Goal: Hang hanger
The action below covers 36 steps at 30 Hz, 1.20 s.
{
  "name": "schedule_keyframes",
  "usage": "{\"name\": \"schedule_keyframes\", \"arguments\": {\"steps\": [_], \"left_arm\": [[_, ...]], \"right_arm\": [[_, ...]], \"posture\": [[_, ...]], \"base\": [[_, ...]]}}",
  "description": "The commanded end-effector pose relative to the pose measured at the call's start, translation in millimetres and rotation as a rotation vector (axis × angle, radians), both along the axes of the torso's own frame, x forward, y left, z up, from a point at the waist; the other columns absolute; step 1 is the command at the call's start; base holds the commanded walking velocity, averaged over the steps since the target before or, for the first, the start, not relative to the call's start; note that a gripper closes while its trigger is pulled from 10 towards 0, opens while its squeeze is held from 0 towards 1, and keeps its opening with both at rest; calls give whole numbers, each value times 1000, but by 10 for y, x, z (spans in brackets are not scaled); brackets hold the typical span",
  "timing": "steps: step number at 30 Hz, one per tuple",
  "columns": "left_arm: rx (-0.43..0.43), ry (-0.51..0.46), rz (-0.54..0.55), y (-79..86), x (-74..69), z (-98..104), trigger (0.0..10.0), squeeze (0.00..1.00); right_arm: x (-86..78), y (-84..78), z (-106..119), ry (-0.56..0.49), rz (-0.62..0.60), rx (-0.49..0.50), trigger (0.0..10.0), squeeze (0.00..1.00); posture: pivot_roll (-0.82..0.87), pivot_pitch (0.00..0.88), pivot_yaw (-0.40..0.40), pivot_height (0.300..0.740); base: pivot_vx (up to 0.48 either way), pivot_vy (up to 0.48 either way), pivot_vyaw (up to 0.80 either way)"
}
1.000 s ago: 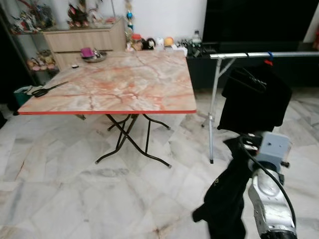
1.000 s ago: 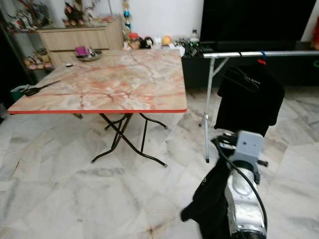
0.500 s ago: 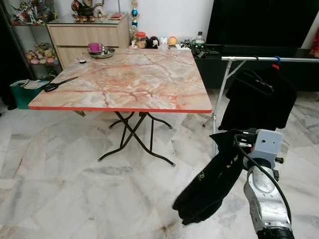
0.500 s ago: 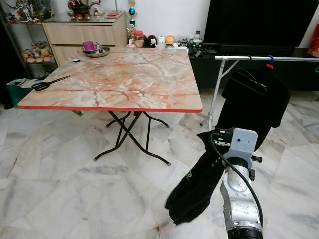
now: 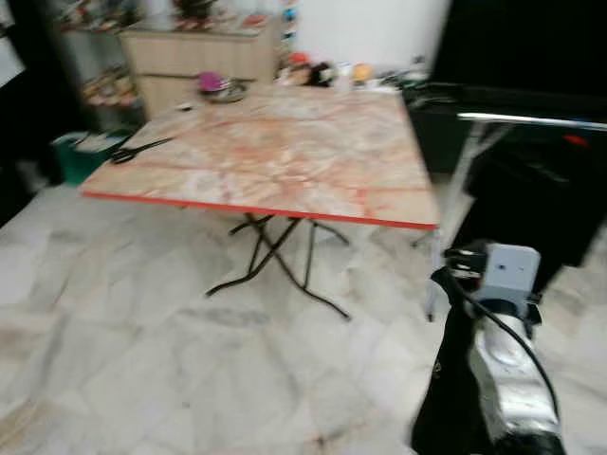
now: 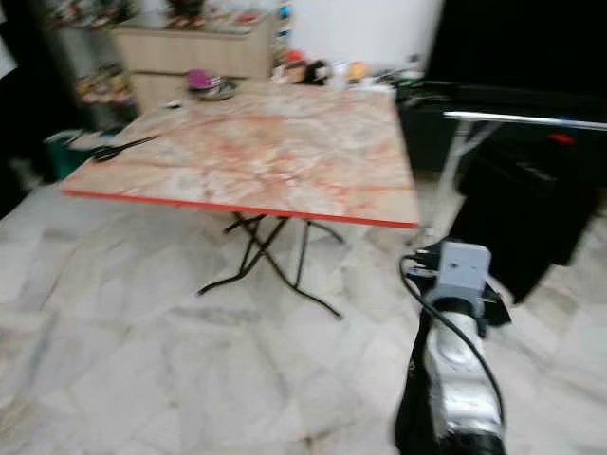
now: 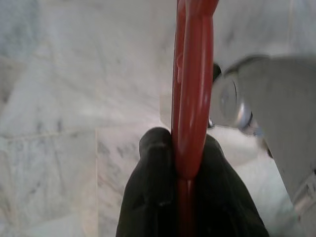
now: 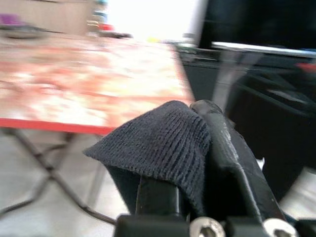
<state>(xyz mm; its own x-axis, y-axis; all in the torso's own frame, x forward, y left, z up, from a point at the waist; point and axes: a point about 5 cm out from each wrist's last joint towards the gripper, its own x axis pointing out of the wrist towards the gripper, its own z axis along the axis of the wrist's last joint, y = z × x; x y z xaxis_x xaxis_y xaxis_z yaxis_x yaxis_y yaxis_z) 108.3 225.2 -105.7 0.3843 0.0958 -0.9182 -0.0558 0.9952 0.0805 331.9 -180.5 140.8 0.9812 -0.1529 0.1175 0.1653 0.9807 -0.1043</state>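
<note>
A: What worries you here?

B: Mostly the blur. Both head views are smeared, so the robot looks to be moving, and the right pincer (image 8: 197, 163) is carrying a dark knitted garment (image 8: 163, 143) that droops down beside the silver arm (image 5: 503, 379). If that cloth swings while the robot walks, it could slip out, or snag on the leg of the clothes rail (image 5: 531, 120).

A: How is the right pincer set?

B: In its wrist view the two black fingers (image 8: 227, 143) are pressed together on a fold of the garment, with cloth bunched over the tips. It grips fabric, which gives way more easily than something stiff.

A: And the hanger?

B: In the left wrist view a red hanger (image 7: 192, 89) runs straight out between the left pincer's (image 7: 185, 197) black fingers, which are closed tight on it from both sides, with the marble floor (image 7: 74, 98) behind. So it sits low on the robot's left, well apart from the rail on the far right.

A: Any risk there?

B: The rail already holds a dark garment (image 5: 541, 194), leaving little free bar near that end. The table (image 5: 285, 142), with scissors (image 5: 137, 150) on it, stands close to the rail too, so a wide swing might clip its red edge.
</note>
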Motion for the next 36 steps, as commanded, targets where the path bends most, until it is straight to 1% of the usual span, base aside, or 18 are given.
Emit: {"name": "schedule_keyframes", "arguments": {"steps": [1, 7, 11, 12, 13, 14, 15, 16, 18, 19, 21, 22, 23, 27, 30, 32, 35, 36], "left_arm": [[-15, -12, -8, -45, 47, 4, 10000, 0], [-17, -13, -9, -44, 56, 7, 10000, 0], [-19, -15, -9, -49, 68, 9, 10000, 0], [-21, -16, -10, -52, 74, 10, 10000, 0], [-21, -17, -10, -53, 76, 11, 10000, 0], [-22, -17, -10, -54, 80, 11, 10000, 0], [-22, -18, -10, -55, 86, 13, 10000, 0], [-22, -18, -11, -56, 89, 13, 10000, 0], [-23, -19, -24, -57, 101, 17, 10000, 0], [-23, -19, -24, -57, 101, 17, 10000, 0], [-24, -19, -27, -60, 109, 19, 10000, 0], [-24, -19, -27, -60, 109, 19, 10000, 0], [-24, -19, -28, -60, 114, 20, 10000, 0], [-27, -19, -31, -63, 119, 21, 10000, 0], [-30, -18, -32, -65, 119, 21, 10000, 0], [-31, -18, -33, -68, 120, 20, 10000, 0], [-32, -19, -34, -69, 121, 20, 10000, 0], [-32, -21, -38, -71, 124, 21, 10000, 0]], "right_arm": [[8, -63, 187, -91, 6, 8, 10000, 0], [47, 50, 301, -130, 79, -6, 10000, 0], [141, 93, 522, -184, 133, -26, 10000, 0], [203, 82, 666, -219, 154, -49, 10000, 0], [215, 78, 698, -227, 158, -52, 10000, 0], [269, 51, 817, -248, 159, -75, 10000, 0], [344, 2, 1012, -285, 155, -102, 10000, 0], [382, -25, 1136, -312, 154, -107, 10000, 0], [514, -87, 1500, -365, 161, -110, 10000, 0], [514, -87, 1500, -365, 161, -110, 10000, 0], [622, -137, 1857, -397, 160, -135, 10000, 0], [622, -137, 1857, -397, 160, -135, 10000, 0], [652, -163, 2032, -418, 149, -149, 10000, 0], [705, -203, 2384, -433, 121, -179, 10000, 0], [729, -177, 2527, -426, 118, -198, 10000, 0], [741, -169, 2537, -420, 117, -197, 10000, 0], [764, -106, 2491, -410, 154, -166, 10000, 0], [793, -58, 2399, -382, 186, -161, 10000, 0]], "posture": [[120, 0, -21, 740], [119, 0, -21, 740], [112, 0, -14, 740], [107, 0, -11, 740], [107, 0, -11, 740], [100, 0, -8, 740], [91, 0, -8, 740], [88, 0, -8, 740], [67, 0, 0, 740], [67, 0, 0, 740], [67, 0, 2, 740], [67, 0, 2, 740], [64, 0, 3, 740], [69, 0, 1, 740], [68, 0, 0, 740], [69, 0, -2, 740], [69, 0, -3, 740], [68, 0, -3, 740]], "base": [[364, 0, 0], [440, 0, 0], [451, 0, 0], [480, 0, 0], [480, 0, 0], [480, 0, 0], [480, 0, 0], [480, 0, 0], [422, 0, 0], [480, 0, 0], [480, 0, 0], [480, 0, 0], [480, 0, 0], [392, 0, 0], [441, 0, 0], [480, 0, 0], [440, 0, 0], [341, 0, 0]]}}
